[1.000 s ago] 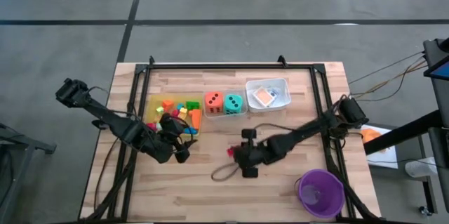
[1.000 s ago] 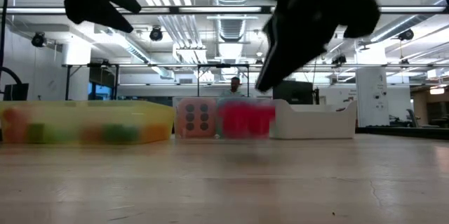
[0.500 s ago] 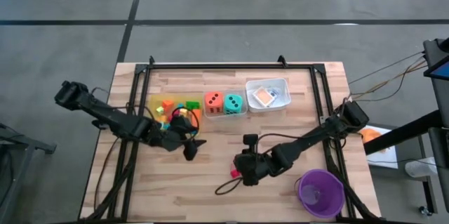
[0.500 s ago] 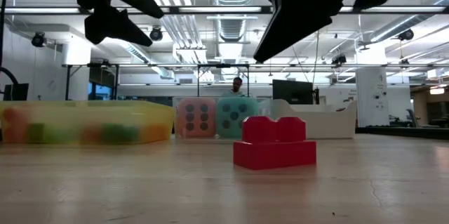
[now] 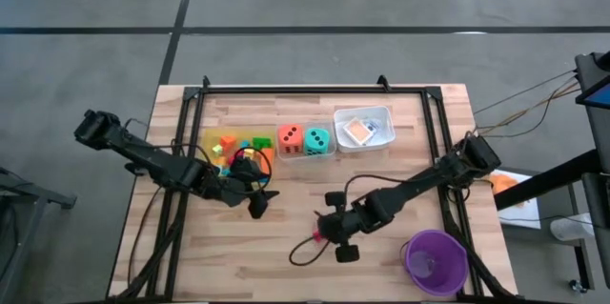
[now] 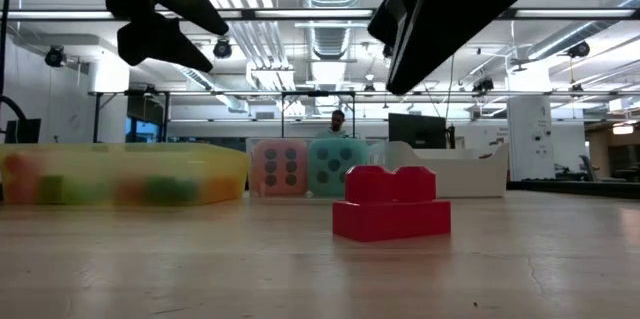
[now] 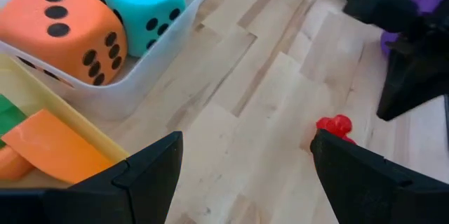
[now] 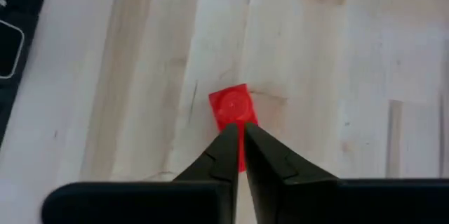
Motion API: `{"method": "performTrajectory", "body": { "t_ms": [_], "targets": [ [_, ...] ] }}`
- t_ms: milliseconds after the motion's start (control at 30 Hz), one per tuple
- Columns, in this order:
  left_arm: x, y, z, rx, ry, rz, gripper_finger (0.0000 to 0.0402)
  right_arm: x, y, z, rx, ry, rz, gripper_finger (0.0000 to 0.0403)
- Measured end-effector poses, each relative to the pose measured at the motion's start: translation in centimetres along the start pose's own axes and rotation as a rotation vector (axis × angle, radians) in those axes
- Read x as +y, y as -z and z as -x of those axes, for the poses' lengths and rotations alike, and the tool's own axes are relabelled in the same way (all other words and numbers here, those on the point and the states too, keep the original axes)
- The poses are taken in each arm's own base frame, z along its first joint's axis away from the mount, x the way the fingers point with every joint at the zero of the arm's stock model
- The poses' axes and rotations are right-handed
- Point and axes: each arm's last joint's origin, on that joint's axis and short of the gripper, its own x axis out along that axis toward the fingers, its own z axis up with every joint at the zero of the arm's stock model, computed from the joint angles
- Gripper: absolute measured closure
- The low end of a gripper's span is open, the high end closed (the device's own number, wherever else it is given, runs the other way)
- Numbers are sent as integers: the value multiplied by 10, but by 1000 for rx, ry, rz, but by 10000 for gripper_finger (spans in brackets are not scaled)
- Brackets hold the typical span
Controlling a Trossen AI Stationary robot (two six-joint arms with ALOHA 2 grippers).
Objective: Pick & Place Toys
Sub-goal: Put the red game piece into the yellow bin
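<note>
One red block [image 6: 390, 202] sits flat on the bare bench [image 5: 286, 209], directly under the right tool [image 8: 239, 140]. We see that tool's fingers [image 8: 223, 155] pinched together, tips over the block in the right wrist view; the low view shows the tool clear above it, not touching, so nothing is held.

Left tool [image 7: 242, 161] hovers with its fingers [image 7: 151, 168] spread wide and empty, just beside the near corner of the yellow tray [image 5: 206, 147]. From the left tool, we see the red block out ahead on the wood, with the right tool beyond it.

Orange die [image 5: 290, 138] and teal die [image 5: 316, 139] sit side by side, touching, in a clear tray [image 7: 151, 76] just ahead of the left tool. Loose coloured blocks [image 5: 238, 147] lie in the yellow tray next to them. White tray [image 5: 364, 128] beyond the dice holds small flat cards [image 5: 358, 131].

Purple cup [image 5: 436, 260] stands on the bench corner, near the right tool, apart from the block.
</note>
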Motion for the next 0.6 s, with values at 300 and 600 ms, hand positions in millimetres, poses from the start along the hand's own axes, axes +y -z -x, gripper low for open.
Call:
{"method": "performTrajectory", "body": {
  "t_ms": [300, 600],
  "targets": [
    [0, 1, 0, 17, 14, -1, 90, -7, 0, -6, 13, -6, -2, 243],
    [0, 1, 0, 18, 14, -2, 90, -8, 9, -12, 35, 1, 47, 107]
  ]
}}
